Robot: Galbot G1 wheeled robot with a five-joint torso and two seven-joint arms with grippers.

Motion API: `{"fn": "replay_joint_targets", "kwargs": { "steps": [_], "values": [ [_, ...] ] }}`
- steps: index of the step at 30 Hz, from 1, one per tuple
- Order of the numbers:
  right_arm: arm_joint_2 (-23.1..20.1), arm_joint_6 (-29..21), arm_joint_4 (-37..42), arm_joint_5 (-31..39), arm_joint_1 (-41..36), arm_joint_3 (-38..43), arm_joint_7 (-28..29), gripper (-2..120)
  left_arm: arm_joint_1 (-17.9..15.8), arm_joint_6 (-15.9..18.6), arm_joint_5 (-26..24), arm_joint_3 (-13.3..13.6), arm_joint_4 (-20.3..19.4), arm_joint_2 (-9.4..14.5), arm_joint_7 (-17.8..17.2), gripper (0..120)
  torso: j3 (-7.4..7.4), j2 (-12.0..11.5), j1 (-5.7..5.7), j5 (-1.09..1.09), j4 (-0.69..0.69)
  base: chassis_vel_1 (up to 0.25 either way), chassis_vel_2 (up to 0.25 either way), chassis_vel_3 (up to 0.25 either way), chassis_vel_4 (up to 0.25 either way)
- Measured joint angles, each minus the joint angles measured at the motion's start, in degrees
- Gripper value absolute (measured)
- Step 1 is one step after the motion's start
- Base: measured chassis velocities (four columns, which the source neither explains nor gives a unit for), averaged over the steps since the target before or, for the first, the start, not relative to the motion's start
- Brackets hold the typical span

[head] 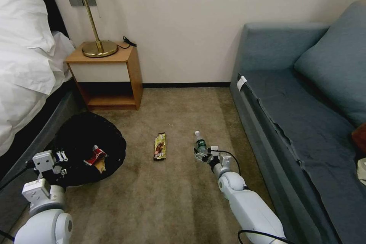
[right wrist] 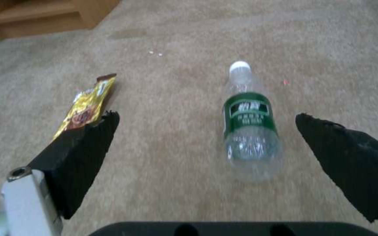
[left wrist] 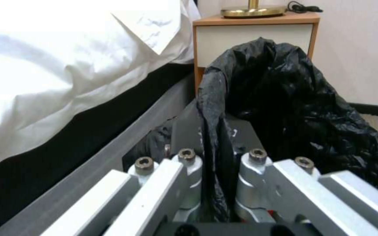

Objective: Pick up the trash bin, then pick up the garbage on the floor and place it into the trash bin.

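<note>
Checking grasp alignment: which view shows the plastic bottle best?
The right wrist view: the plastic bottle lies large on the carpet between the open right gripper fingers, label visible. The head view shows it small, partly behind the gripper.

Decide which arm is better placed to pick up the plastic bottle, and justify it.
Right. The right gripper hangs open just above the plastic bottle on the carpet, fingers either side. The left gripper is clamped on the trash bin rim.
</note>
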Motion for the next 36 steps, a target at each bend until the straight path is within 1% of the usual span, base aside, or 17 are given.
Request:
{"fn": "replay_joint_targets", "kwargs": {
  "steps": [13, 23, 27, 36],
  "values": [
    [0.0, 0.1, 0.0, -0.3, -0.2, 0.0, -0.3, 100, 0.0, -0.1, 0.1, 0.1, 0.1, 0.0, 0.1, 6, 0.00, 0.0, 0.00, 0.00, 0.00, -0.074, 0.078, 0.079, -0.083],
    [0.5, 0.1, 0.0, -1.4, -0.5, 0.1, -0.4, 100, -0.1, -0.3, -0.3, -0.2, 0.8, 0.7, 0.1, 6, 0.00, 0.0, 0.00, 0.00, 0.00, -0.082, 0.079, 0.080, -0.081],
    [0.5, 0.1, 0.0, -1.7, -0.6, 0.1, -0.5, 100, -0.4, -0.4, -0.3, -0.1, 1.7, 1.0, 0.1, 6, 0.00, 0.0, 0.00, 0.00, 0.00, -0.071, 0.079, 0.083, -0.083],
    [0.7, 0.0, -0.2, -2.3, -0.6, 0.2, -0.6, 100, -0.4, -0.4, -0.4, -0.1, 1.7, 1.3, 0.1, 6, 0.00, 0.0, 0.00, 0.00, 0.00, -0.081, 0.079, 0.084, -0.084]
  ]
}}
